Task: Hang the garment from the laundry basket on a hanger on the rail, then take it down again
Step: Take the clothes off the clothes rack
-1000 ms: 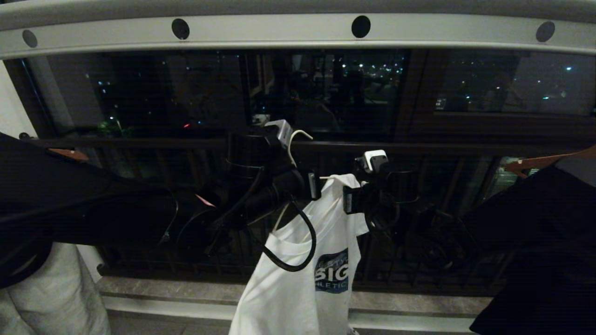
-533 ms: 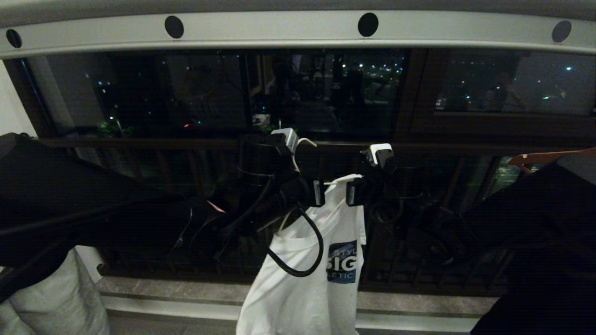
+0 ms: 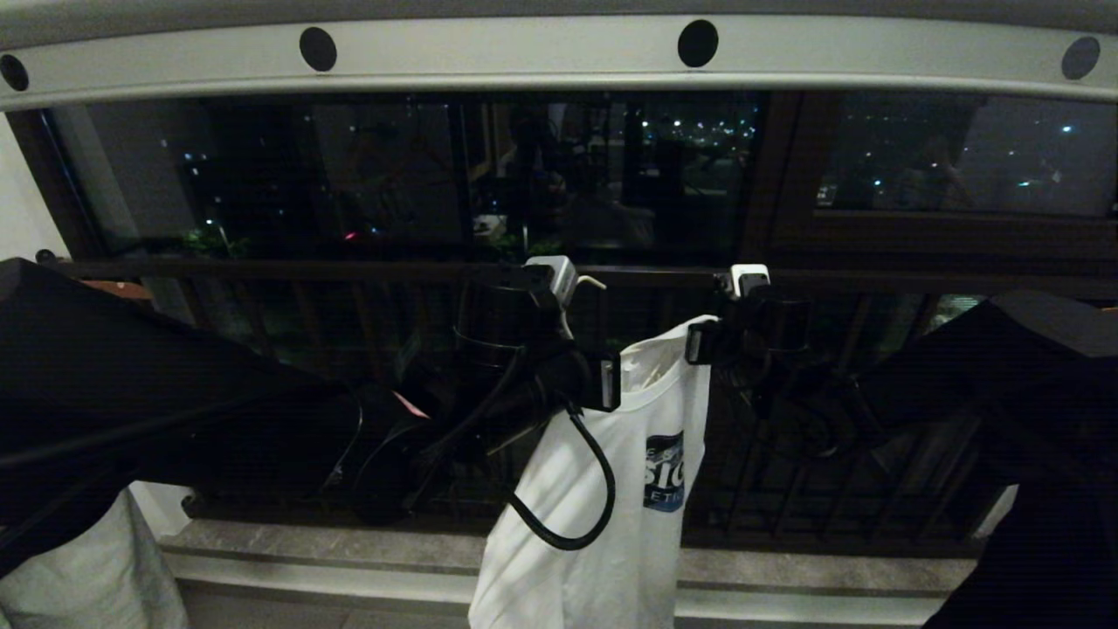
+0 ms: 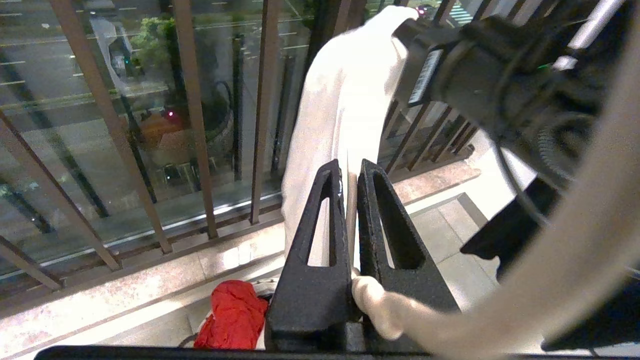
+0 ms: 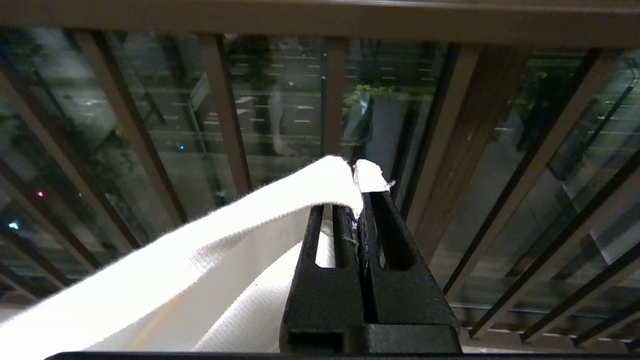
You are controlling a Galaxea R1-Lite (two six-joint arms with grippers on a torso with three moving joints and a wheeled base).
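Head view: T-shirt (image 3: 603, 489) hung below rail (image 3: 524, 52) | left gripper (image 4: 350, 200) jaws clamped on wire hanger (image 4: 351, 235), steadying it | right gripper (image 5: 357, 200) jaws pinched shirt's edge, likely stretching it over hanger.

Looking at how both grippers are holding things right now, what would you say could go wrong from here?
1. The right gripper pinches only a thin fold of the T-shirt at its fingertips, so the cloth may slip out.
2. The left gripper clamps the thin wire hanger, which might twist in the grip.
3. The rail is well above; the shirt could slide off while lifting.
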